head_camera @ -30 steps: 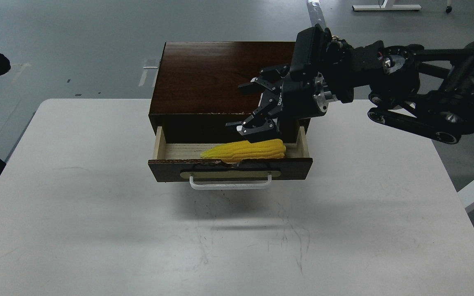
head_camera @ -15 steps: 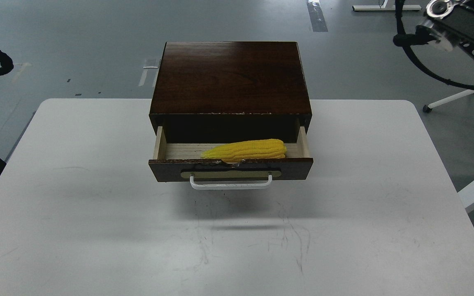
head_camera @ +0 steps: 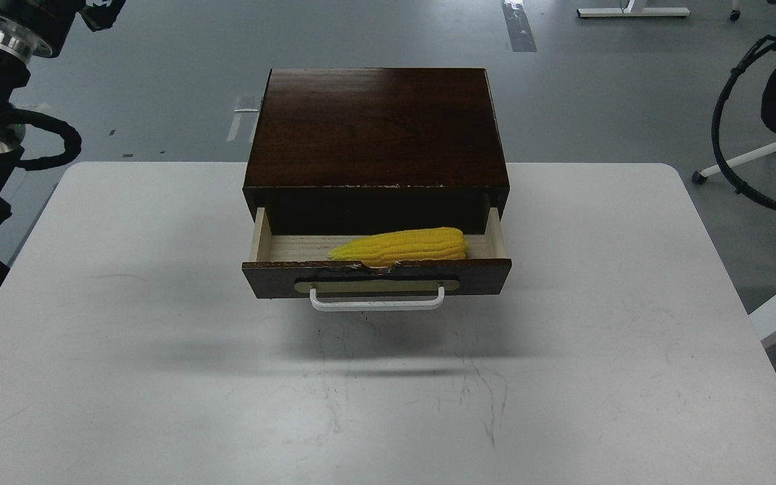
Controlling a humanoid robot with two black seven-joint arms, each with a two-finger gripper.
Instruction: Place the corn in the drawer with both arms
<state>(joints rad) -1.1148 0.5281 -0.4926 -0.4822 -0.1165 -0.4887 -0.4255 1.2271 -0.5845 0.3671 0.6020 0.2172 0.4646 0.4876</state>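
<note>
— What is around the corn (head_camera: pixel 398 246)?
— It lies in the open drawer (head_camera: pixel 376 277) on the table (head_camera: pixel 125 350); nothing blocks it.
— Your fingers?
— Both grippers are outside the view now; my right arm (head_camera: pixel 775 101) has pulled away.

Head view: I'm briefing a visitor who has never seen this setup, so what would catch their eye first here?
First the bright yellow corn, lying on its side in the open drawer, pointed end to the left. Next the dark wooden casing around the drawer, standing at the far middle of the white table, with the white bar handle facing the camera. Only arm parts and cables show at the top corners; no gripper is in view.
</note>
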